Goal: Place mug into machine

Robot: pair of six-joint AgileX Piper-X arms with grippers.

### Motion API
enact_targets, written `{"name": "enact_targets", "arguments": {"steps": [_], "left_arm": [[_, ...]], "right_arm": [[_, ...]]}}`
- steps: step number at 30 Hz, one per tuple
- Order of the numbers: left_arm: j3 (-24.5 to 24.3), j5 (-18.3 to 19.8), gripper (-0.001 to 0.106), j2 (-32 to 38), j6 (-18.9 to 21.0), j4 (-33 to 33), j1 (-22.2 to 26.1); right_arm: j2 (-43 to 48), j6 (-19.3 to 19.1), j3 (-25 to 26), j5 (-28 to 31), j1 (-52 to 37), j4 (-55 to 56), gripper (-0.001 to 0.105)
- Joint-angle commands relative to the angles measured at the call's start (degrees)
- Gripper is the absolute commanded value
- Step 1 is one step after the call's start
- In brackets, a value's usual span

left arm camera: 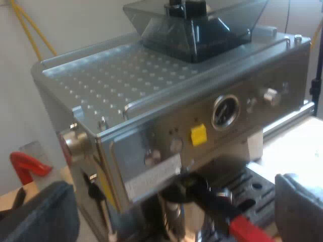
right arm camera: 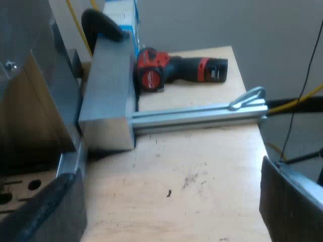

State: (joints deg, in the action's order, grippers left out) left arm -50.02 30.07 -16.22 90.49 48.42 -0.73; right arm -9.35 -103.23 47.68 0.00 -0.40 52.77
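left hand (left arm camera: pixel 169 214): two black, matte, blocky fingers (left arm camera: pixel 43 214); right hand (right arm camera: pixel 171 206) alike.

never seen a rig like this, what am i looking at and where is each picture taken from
Each picture comes from a camera riding on one robot arm's wrist, looking out past that arm's own jaws. The left wrist view looks at an espresso machine with a bean hopper on top; a metal holder is locked into its front, its handle ending in red. The left gripper faces it, jaws open, holding nothing. The right wrist view looks down on a wooden table with a red and black power drill and a metal rail on it. The right gripper is open and empty too.
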Motion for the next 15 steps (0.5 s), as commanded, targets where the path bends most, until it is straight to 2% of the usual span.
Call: {"name": "enact_targets", "arguments": {"steps": [1,2,5,8,15], "left_arm": [[-0.27,-1.18,0.08,1.9,-2.19,3.28,-0.03],[0.0,-2.34,0.08,3.25,-4.7,6.02,-0.03],[1.39,-2.48,0.08,6.39,-7.17,10.84,-0.03],[4.12,-2.48,0.08,10.11,-7.23,13.64,-0.03],[8.38,-2.48,0.08,19.12,-7.45,19.81,-0.03]], "right_arm": [[4.15,-0.76,-1.17,0.0,-0.17,-0.65,0.072],[6.27,-0.76,-1.77,0.0,-0.17,-0.42,0.072],[9.91,-0.76,-3.0,0.0,-0.17,0.24,0.072],[12.72,-0.76,-3.69,0.0,-0.17,1.5,0.072],[12.41,-0.76,-3.14,-0.68,-0.06,4.67,0.072]]}}
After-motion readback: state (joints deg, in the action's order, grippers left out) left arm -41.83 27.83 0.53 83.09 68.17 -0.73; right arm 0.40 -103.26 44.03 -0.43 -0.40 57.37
